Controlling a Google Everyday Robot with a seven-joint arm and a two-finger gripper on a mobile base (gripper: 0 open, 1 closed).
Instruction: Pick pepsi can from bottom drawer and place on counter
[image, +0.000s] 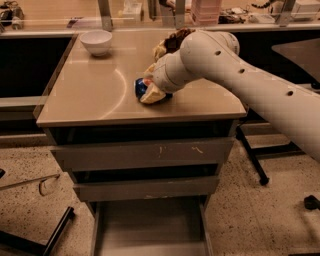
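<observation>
The blue pepsi can (140, 87) is at the middle of the beige counter (90, 95), low on its surface. My gripper (149, 93) is over the counter's middle and opening around the can, with a cream fingertip (152, 96) in front of it. Most of the can is hidden behind the gripper. The white arm reaches in from the right. The bottom drawer (150, 225) is pulled open below, showing a bare grey floor.
A white bowl (96, 41) stands at the counter's back left. A brown snack bag (172, 41) lies at the back, behind the arm. The two upper drawers (142, 155) are closed. Black chair legs (252, 157) stand at the right.
</observation>
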